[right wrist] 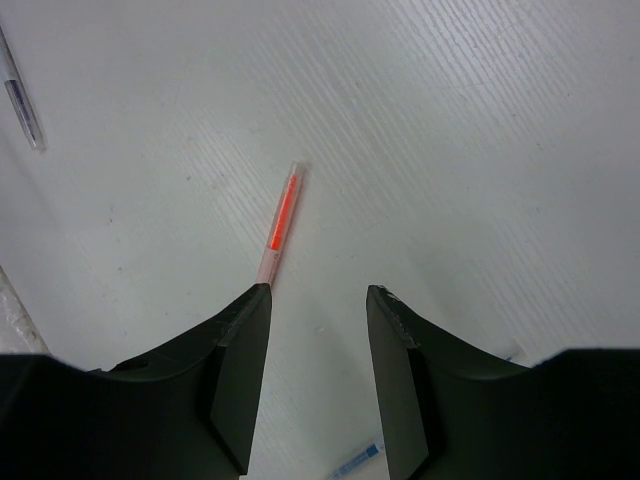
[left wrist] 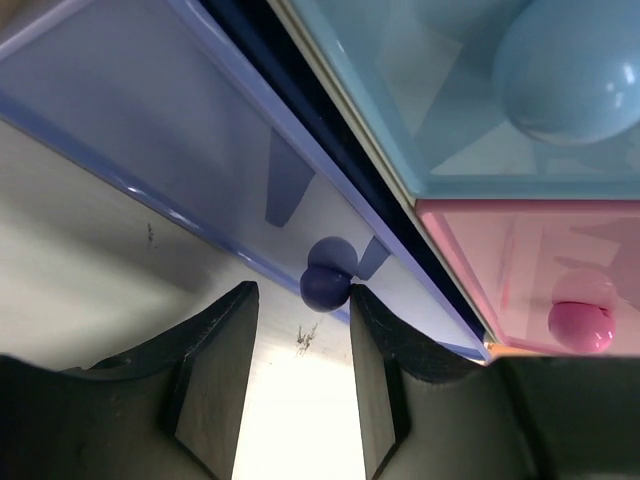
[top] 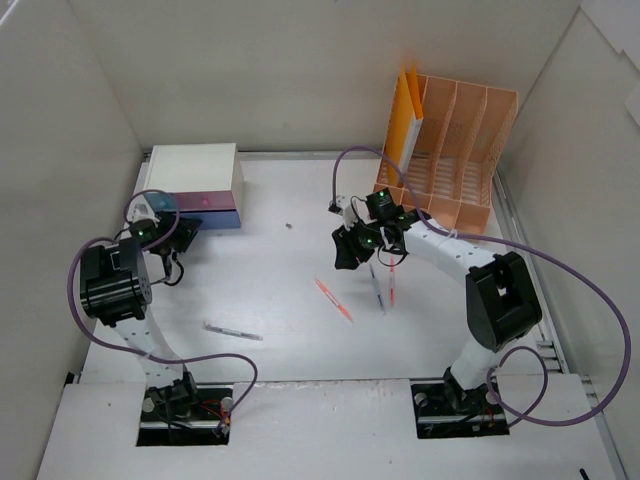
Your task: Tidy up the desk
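rack (top: 468, 212): orange folder (top: 405, 118), leftmost slot | left pincer (left wrist: 303, 293) parted by purple knob (left wrist: 326, 284) | right pincer (right wrist: 318, 293) parted

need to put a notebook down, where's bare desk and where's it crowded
Bare desk: the centre between the drawer box and the right gripper, and the near strip below the grey pen. Crowded: orange pen and two more pens by the right gripper.

A robot lab, set up like an office. Two black-and-white robot arms (top: 115, 285) (top: 503, 300) are bolted to a big flat white tabletop (top: 290, 290) with tall white walls (top: 60, 150). A peach slotted file rack (top: 460, 150) and thin pens (top: 333, 300) sit there.
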Available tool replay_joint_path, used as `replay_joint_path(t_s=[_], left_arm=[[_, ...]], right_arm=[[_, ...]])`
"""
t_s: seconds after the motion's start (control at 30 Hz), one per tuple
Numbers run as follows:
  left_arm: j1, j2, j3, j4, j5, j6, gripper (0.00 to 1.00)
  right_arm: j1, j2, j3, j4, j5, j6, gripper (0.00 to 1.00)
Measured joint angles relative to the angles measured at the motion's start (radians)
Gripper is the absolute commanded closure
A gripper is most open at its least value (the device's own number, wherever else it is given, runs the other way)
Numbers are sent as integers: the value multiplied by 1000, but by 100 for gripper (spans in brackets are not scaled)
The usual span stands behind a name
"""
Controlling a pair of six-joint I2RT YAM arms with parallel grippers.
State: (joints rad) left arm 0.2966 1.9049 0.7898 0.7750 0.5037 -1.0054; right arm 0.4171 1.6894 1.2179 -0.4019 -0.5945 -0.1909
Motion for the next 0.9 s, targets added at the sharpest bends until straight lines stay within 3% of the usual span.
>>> replay_joint_path(t_s=[0.23,0.37,0.67,0.9], left_arm=[[0,33,3,58,16,-26,67],[0,51,6,106,21,-47,79],[0,83,4,185,18,-93,94],[0,83,-26,232,6,-99,99]], right_arm=[[0,0,0,0,0,-2,60],[0,0,0,0,1,-3,60],[0,0,0,0,1,-4,60],[0,0,0,0,1,-4,60]])
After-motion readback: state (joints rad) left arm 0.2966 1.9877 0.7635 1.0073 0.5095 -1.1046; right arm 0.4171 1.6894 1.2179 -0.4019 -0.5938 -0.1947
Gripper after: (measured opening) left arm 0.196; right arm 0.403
